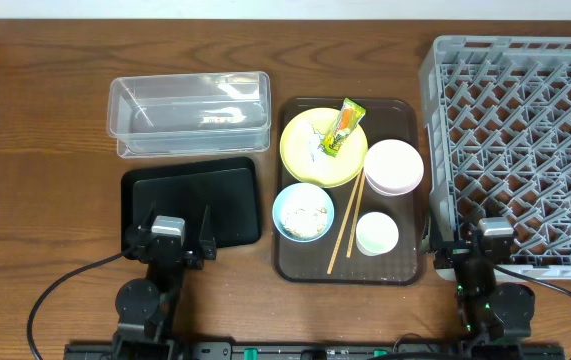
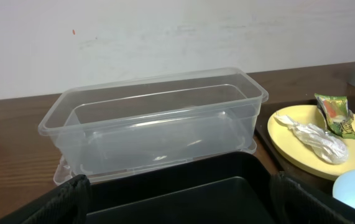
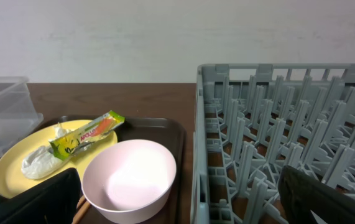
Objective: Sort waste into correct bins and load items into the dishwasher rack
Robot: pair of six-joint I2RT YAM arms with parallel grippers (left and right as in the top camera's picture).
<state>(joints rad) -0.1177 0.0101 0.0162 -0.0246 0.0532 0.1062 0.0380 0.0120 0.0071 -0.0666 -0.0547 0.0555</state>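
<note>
Left hand [image 1: 177,222] and right hand [image 1: 492,222] black-fingered, grey wrist blocks; black cables [image 1: 65,276] behind both.

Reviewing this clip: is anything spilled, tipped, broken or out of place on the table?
Nothing stands out. The snack wrapper and crumpled paper lie on the yellow plate, the food scraps sit inside the light blue bowl, and the chopsticks lie slanted on the brown tray. Nothing is spilled or tipped.
</note>
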